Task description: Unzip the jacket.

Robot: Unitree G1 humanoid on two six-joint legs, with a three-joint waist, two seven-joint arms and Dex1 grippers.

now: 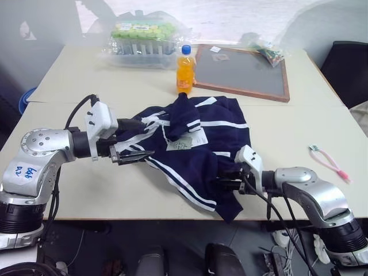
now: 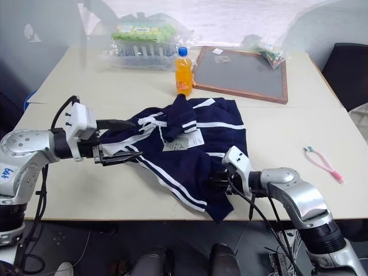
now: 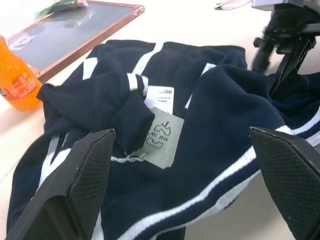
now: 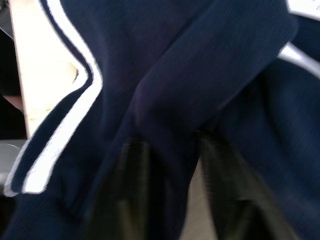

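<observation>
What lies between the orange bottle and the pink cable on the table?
In the left eye view, the framed board lies partly between the orange bottle and the pink cable; beyond it, bare table.

1. A grey tag (image 3: 161,138) on the jacket (image 3: 225,125) bears a printed logo and lettering, not clearly legible.
2. The white label (image 3: 160,98) beside it carries print too small to read.

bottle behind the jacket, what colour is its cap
Blue, on the orange bottle; clearest in the left eye view.

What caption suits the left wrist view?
Open left gripper facing a crumpled navy-blue fabric jacket beside an orange plastic bottle.
</observation>
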